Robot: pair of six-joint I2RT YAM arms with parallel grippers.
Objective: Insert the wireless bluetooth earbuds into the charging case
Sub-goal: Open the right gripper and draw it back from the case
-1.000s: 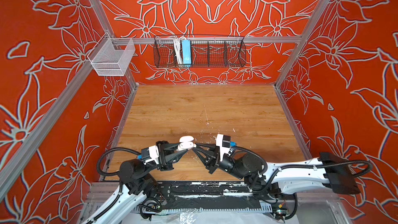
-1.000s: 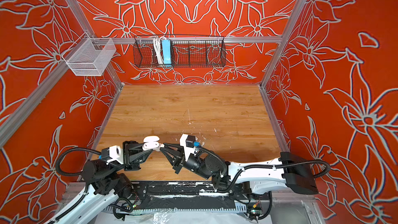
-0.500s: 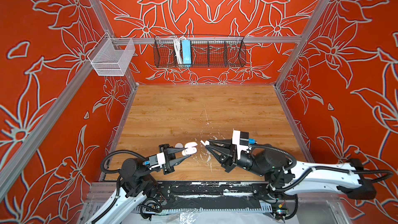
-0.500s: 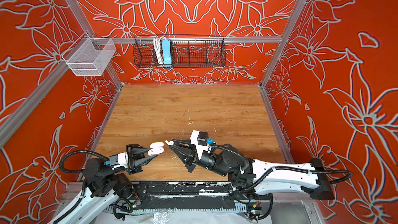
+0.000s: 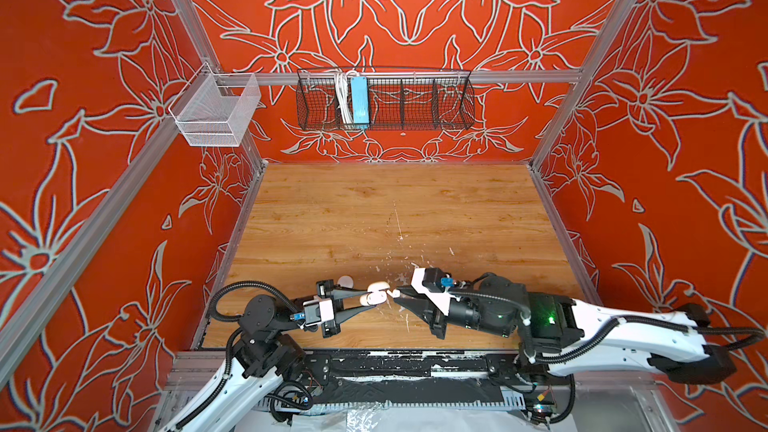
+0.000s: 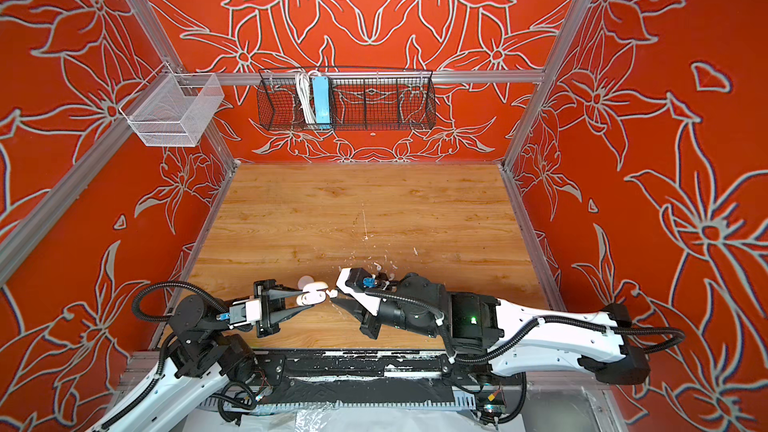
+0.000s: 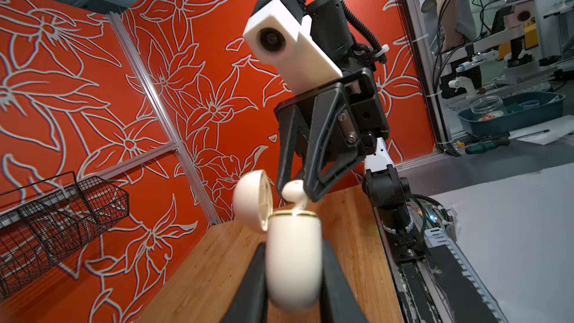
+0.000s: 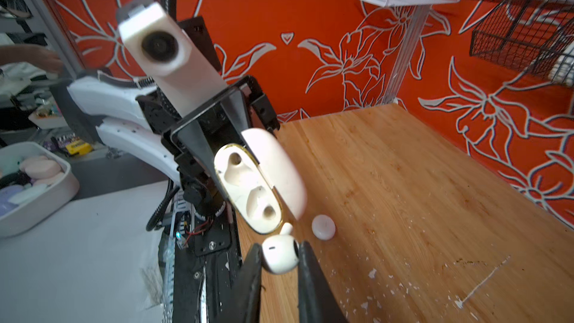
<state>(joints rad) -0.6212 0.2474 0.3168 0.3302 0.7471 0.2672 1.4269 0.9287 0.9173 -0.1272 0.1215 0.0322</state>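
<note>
White charging case sits clamped between the left gripper fingers, flanks pinched, lid flipped open. It is held off the wooden table, over the table's 6 o'clock edge in both top views.

Right gripper comes in from 3 o'clock, fingers shut on one earbud. The bulb is squeezed between the two tips and the stem sticks out past them toward the case.

In both top views the earbud is at 3 o'clock of the case, just beside it. In the left wrist view the stem tip is at the case's gold rim; touching or already in, cannot tell.

Right wrist view shows the case mouth with two sockets, both bare.

White disc lies flat on the table at 10 o'clock of the case, apart from both grippers.

Count:
- grippers 2
- case 1
- earbud in view 1
- disc 1
- black wire basket 1, at 12 o'clock on the back wall
- white mesh basket 1, at 10 o'clock

White flecks are scattered on the wood.
</note>
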